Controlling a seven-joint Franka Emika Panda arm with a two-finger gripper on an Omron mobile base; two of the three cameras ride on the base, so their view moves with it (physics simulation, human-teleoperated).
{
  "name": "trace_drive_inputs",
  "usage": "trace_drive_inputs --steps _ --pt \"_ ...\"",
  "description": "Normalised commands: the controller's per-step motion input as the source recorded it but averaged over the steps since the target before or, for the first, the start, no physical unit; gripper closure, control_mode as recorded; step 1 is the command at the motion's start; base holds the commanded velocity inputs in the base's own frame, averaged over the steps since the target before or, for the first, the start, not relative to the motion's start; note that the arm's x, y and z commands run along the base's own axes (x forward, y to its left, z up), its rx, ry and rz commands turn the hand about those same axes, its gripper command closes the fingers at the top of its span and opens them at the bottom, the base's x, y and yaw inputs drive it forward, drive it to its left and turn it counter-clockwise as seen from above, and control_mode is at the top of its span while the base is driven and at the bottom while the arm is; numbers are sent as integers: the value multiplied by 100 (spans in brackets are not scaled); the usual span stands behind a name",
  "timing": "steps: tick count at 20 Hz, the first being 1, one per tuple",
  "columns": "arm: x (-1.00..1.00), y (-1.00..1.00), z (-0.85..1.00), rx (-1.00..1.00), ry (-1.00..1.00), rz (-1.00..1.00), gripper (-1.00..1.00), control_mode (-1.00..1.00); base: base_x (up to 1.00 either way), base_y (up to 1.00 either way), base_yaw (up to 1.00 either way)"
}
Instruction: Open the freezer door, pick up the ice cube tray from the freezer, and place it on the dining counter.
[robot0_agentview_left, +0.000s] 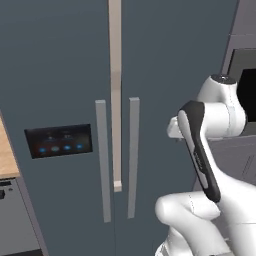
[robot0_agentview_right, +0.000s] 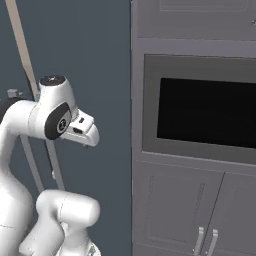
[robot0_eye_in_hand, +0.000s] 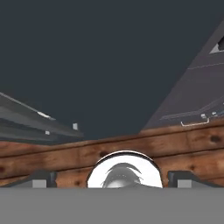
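The freezer door (robot0_agentview_left: 55, 75) is a tall slate panel with a black display (robot0_agentview_left: 59, 140) lit by blue dots, and it stands shut. Its grey bar handle (robot0_agentview_left: 103, 160) runs down beside the tan strip between the two doors. My gripper (robot0_eye_in_hand: 113, 179) is open, its dark fingertips (robot0_eye_in_hand: 43, 178) wide apart with nothing between them. It hangs at handle height in front of the plain slate door (robot0_eye_in_hand: 109, 57), pointing down along it. The arm is folded well right of the handle. The ice cube tray and the freezer's inside are hidden behind the shut door. The dining counter is out of view.
A second slate door (robot0_agentview_left: 175, 50) with its own handle (robot0_agentview_left: 133, 157) adjoins on the right. Further right is a black-windowed wall oven (robot0_agentview_right: 207, 112) above grey cabinets (robot0_agentview_right: 200, 210). A wood counter edge (robot0_agentview_left: 7, 155) shows at the left. Wooden floor (robot0_eye_in_hand: 175, 144) lies below.
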Motion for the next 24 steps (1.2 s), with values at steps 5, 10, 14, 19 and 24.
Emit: trace_drive_inputs --steps 5,10,14,19,24 --pt "-97 100 -17 -6 -13 0 -100 -100 0 0 0" --pt "-42 100 -3 -1 -13 0 -100 -100 0 0 0" --pt "-30 100 0 0 -17 0 -100 -100 0 0 0" --pt "-13 94 16 3 -35 0 -100 -100 0 0 0" --pt "5 33 10 13 -41 -2 -100 -100 0 0 0"
